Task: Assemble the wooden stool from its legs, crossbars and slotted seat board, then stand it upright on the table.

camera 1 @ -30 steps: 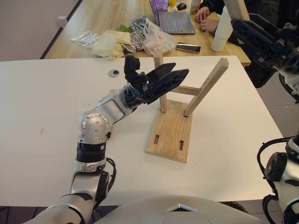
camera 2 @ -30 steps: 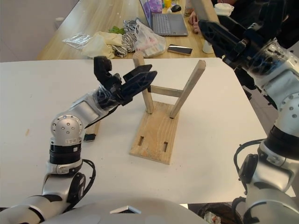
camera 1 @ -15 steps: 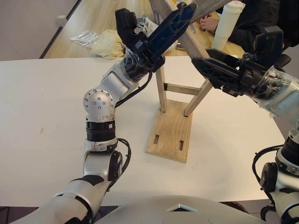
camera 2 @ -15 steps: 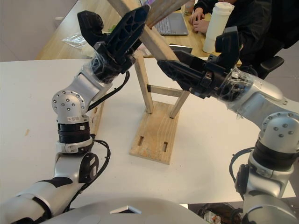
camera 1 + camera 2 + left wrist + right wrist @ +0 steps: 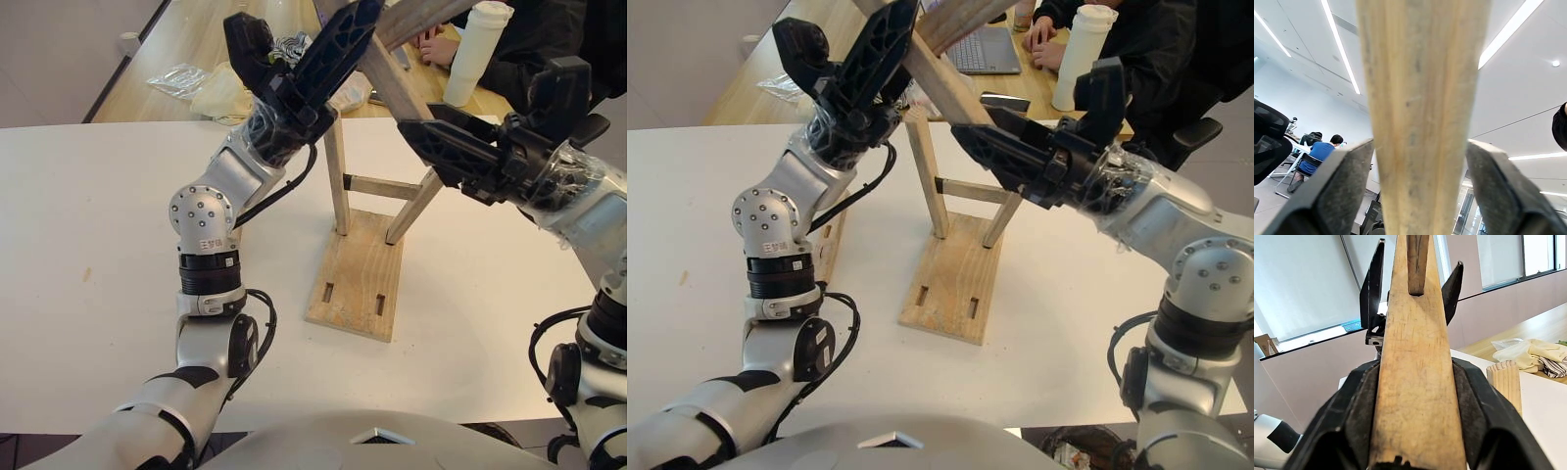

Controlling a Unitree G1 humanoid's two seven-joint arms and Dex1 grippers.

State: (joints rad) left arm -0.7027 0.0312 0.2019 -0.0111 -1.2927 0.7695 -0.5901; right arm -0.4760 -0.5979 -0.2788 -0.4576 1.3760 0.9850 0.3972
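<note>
The slotted seat board (image 5: 358,274) lies flat on the white table. Two legs (image 5: 336,176) (image 5: 419,201) joined by a crossbar (image 5: 377,186) stand up from its far end, and two slots near its front end are empty. Above them my right gripper (image 5: 416,137) is shut on a loose wooden leg (image 5: 940,88) that slants up to the left. My left gripper (image 5: 896,29) is raised high and shut on a second wooden piece (image 5: 421,15) where the two cross. The left wrist view has that wood (image 5: 1420,112) between its fingers (image 5: 1347,196).
Another wooden part (image 5: 828,255) lies on the table beside my left arm. A wooden desk behind carries a laptop (image 5: 985,49), bags (image 5: 235,88), a phone (image 5: 1004,101) and a white bottle (image 5: 470,49). The white table's right edge is close to my right arm.
My left gripper was open and low beside the standing legs; it rose and shut on the raised wood. My right gripper brought its leg down toward the middle. Both have barely shifted since.
</note>
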